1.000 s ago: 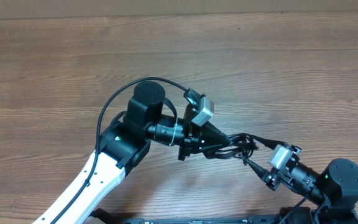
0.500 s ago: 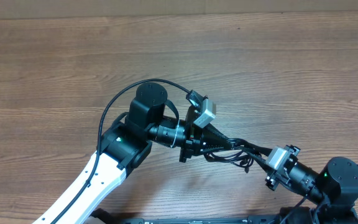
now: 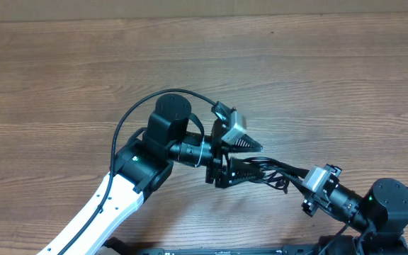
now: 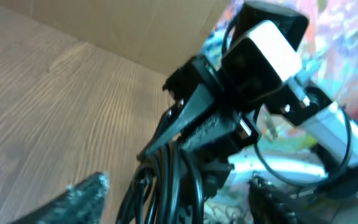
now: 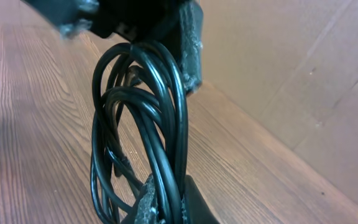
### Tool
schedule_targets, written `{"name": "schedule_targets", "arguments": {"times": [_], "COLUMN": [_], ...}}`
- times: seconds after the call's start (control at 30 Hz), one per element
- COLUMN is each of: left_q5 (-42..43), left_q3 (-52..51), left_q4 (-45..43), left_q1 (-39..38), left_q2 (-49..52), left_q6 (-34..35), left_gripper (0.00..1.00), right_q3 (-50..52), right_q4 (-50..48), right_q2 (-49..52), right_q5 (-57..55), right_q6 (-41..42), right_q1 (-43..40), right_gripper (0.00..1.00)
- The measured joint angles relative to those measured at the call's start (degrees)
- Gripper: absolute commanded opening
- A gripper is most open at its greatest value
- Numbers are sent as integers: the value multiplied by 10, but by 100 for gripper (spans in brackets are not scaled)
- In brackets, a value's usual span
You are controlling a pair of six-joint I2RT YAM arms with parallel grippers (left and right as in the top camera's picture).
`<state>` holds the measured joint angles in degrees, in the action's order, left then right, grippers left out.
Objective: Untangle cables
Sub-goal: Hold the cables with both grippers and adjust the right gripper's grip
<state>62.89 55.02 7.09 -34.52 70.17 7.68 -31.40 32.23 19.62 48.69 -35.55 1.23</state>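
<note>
The cables point(image 3: 275, 170) are a bundle of thin black cords, looped together and stretched between my two grippers near the table's front edge. My left gripper point(image 3: 255, 160) is open, one finger above the bundle and one below it. In the left wrist view the cables point(image 4: 173, 186) hang between the spread fingertips point(image 4: 82, 198) of the left gripper point(image 4: 179, 202). My right gripper point(image 3: 297, 181) is shut on the bundle's right end. In the right wrist view the cables point(image 5: 148, 112) rise as tall loops out of the pinched right gripper point(image 5: 169, 202).
Brown wooden table point(image 3: 69, 71) spreads to the left and far side. The left arm's thick black cable point(image 3: 129, 113) arches over its wrist. A cardboard wall point(image 5: 291, 74) stands behind the table. The right arm base point(image 3: 392, 205) sits at the front right corner.
My left gripper has opened and let go of the cables. My right gripper closed on the bundle's right end and holds it.
</note>
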Motion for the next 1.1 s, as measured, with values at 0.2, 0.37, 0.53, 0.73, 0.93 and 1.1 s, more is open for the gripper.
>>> {"name": "schedule_targets", "arguments": {"times": [0.2, 0.37, 0.53, 0.73, 0.93, 1.1], "left_q5": [-7, -8, -18, -50, -88, -97], "left_q3": [1, 1, 1, 1, 2, 2], "left_q4": [60, 76, 80, 80, 80, 82], "left_q1": [0, 0, 0, -4, -25, -26], "left_q2": [0, 0, 0, 0, 0, 0], "left_q6": [-100, -154, -174, -182, -190, -192], "left_gripper": [79, 60, 51, 35, 4, 6], "right_q3": [0, 0, 0, 0, 0, 0], "right_q4": [0, 0, 0, 4, 8, 10], "right_q2": [0, 0, 0, 0, 1, 2], "right_q5": [0, 0, 1, 4, 7, 3], "right_q6": [47, 81, 112, 133, 141, 145], "right_q1": [0, 0, 0, 0, 0, 0], "right_gripper": [4, 4, 4, 4, 4, 3]}}
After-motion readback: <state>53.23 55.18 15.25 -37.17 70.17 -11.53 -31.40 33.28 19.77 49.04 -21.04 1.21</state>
